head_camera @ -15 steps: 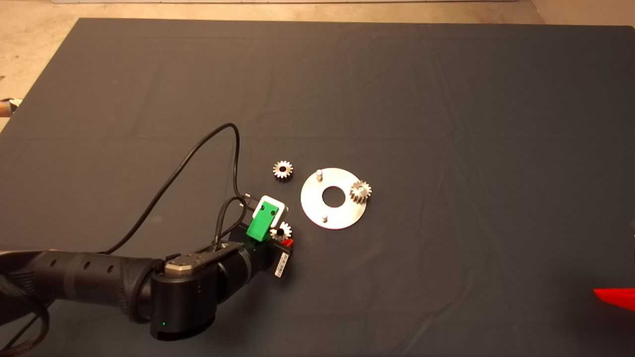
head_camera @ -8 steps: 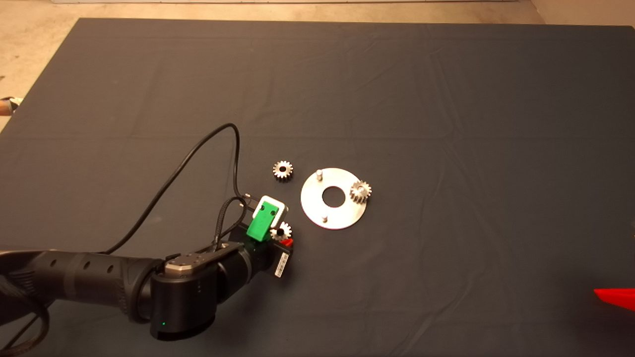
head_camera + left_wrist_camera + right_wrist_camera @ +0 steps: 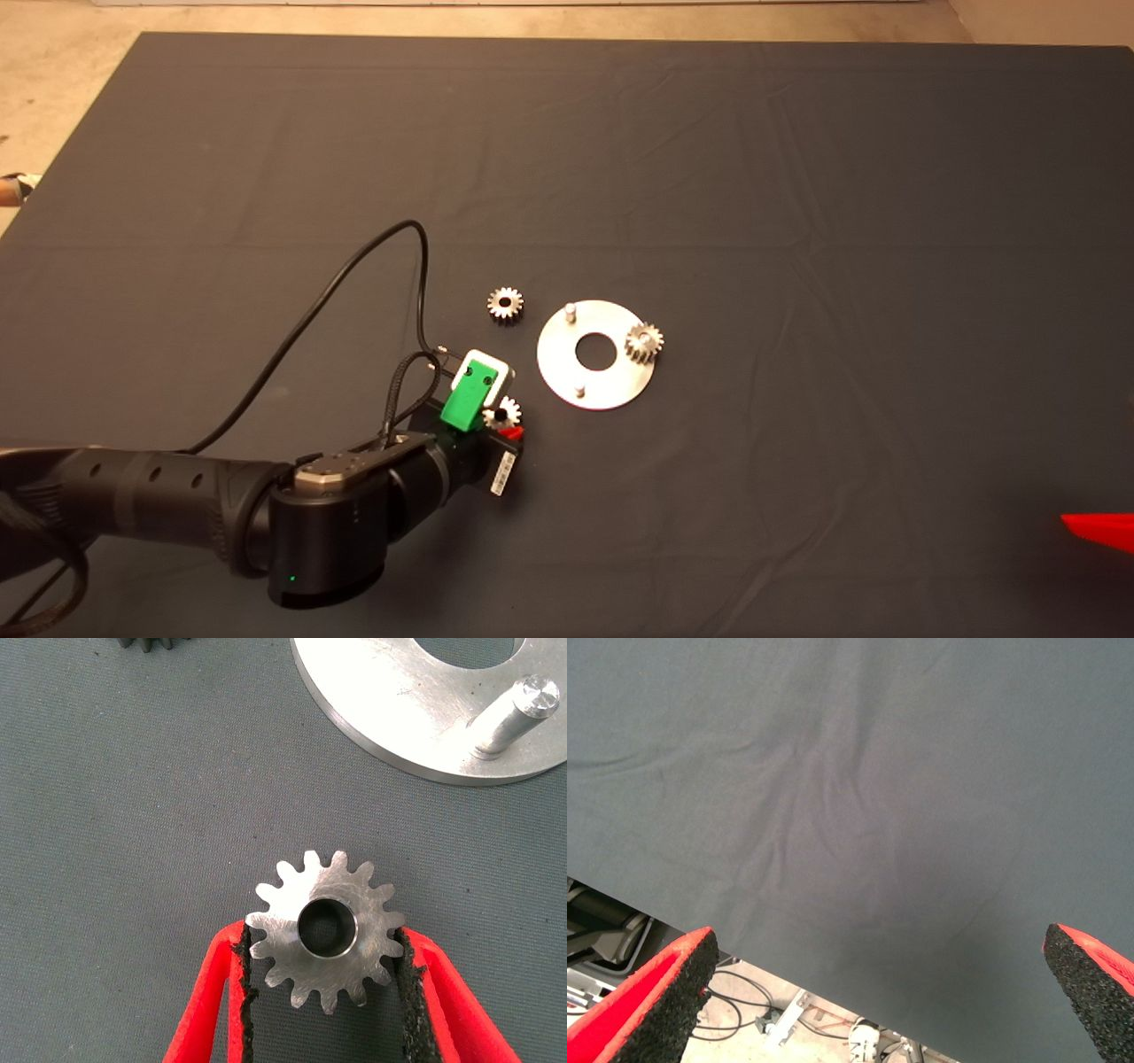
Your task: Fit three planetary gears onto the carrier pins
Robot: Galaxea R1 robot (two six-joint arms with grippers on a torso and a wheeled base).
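The left gripper (image 3: pixel 323 992) pinches a planetary gear (image 3: pixel 326 928) just beside the unmarked disc (image 3: pixel 595 354); the right gripper (image 3: pixel 877 992), fingers spread, idles well apart from it.

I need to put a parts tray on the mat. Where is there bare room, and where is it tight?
The dark mat is bare across its far half and right of the shiny round metal disc. It is crowded at centre-left: the left gripper shut on a small silvery gear, a loose gear, the black cable. The right gripper waits lower right.
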